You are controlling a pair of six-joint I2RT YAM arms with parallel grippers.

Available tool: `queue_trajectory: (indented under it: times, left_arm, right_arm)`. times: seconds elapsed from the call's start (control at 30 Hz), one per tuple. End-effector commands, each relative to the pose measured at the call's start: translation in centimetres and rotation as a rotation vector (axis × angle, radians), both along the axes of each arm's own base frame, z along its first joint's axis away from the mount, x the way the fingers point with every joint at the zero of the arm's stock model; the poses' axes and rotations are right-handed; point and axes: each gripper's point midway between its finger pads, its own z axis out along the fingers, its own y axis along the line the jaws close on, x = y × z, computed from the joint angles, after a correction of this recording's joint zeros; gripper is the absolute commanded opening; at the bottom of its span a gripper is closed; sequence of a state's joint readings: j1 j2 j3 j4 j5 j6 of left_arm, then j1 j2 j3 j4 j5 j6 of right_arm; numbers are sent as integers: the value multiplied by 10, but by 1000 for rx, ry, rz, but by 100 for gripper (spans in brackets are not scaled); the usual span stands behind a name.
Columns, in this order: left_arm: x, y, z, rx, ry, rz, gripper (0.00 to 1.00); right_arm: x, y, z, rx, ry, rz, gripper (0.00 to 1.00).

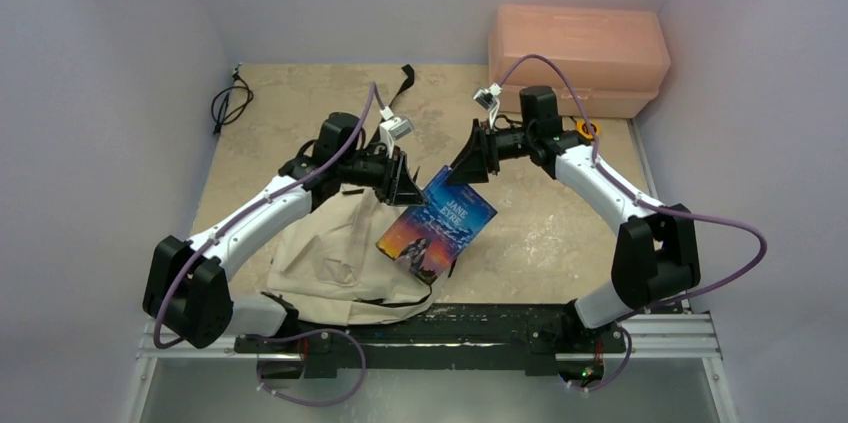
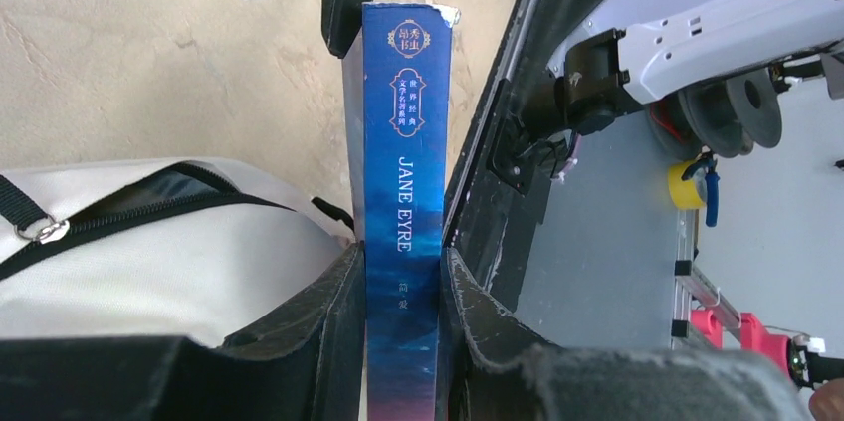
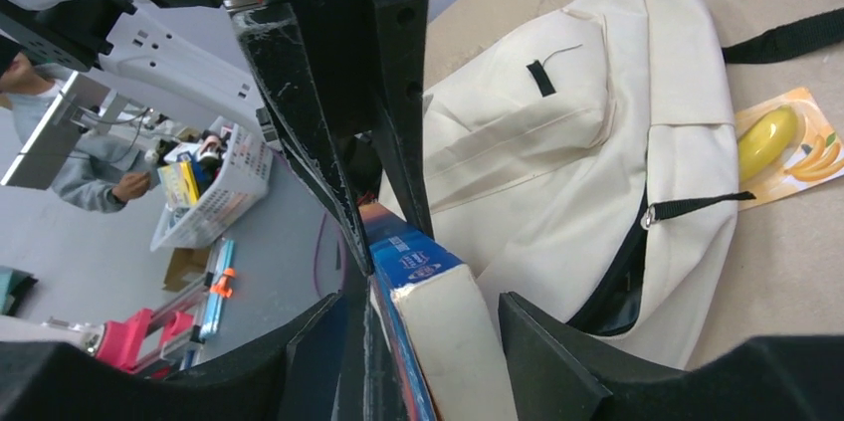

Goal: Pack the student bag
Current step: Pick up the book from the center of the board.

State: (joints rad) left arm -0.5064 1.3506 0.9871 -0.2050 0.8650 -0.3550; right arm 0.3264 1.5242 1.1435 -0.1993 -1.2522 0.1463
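cream fabric student bag (image 1: 330,268) lies slumped flat, black zipper partly open, dark lining showing.

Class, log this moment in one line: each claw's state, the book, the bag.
left claw: shut on Jane Eyre book | right claw: open, straddling book | student bag: on table, zipper open, book not inside

- We see a cream backpack (image 3: 557,172) with black zip lines and straps.
- The Jane Eyre book (image 1: 438,225) shows us a deep blue spine with gold lettering.
- Salmon-pink plastic box (image 1: 578,51); mottled beige tabletop (image 1: 300,103).
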Motion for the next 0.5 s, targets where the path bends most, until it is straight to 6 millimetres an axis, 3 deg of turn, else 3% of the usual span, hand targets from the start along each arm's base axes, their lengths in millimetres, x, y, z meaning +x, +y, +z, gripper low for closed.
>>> queue_trajectory:
  times: [0.0,0.27,0.37,0.47]
  left_arm:
    - [-5,4,46,-56,-163,-31,0]
    - [0,2,50,-64,-160,-13,0]
    - [4,2,53,-65,-169,4,0]
    - [8,2,55,-59,-177,21,0]
  right_arm:
    - [-21,-4,1,27,29,61,58]
    - [-36,1,10,58,11,117,58]
    - [-41,1,9,64,17,135,48]
    - [-43,3,4,57,29,141,30]
